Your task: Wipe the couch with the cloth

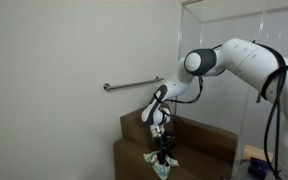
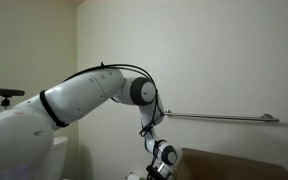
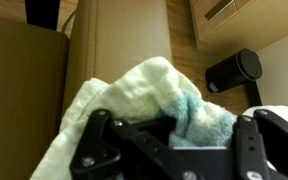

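- In the wrist view the cloth [image 3: 149,95] is seen bunched between the 2 fingers of the pincer [image 3: 174,138]. The pincer is judged to be closed on it, with pale folds spilling over the top and to one side.
- In an exterior view the cloth is carried at the low end of the arm, right at the seat of the brown couch [image 1: 199,140]. Whether it is pressed on the seat or hangs just above it cannot be told.
- The step in hand is judged to be the wiping stroke itself, or its very start.
- For a good stroke, the cloth is best pressed down with light, even force, so that fabric and not the metal fingers is dragged over the seat.
- A firm grip is called for, since a loose fold could be pulled out by friction.
- Strokes are best laid side by side across the seat, clear of the backrest and the wall rail [image 1: 134,85].
- The black round object [image 3: 234,70] beside the couch is best left untouched.
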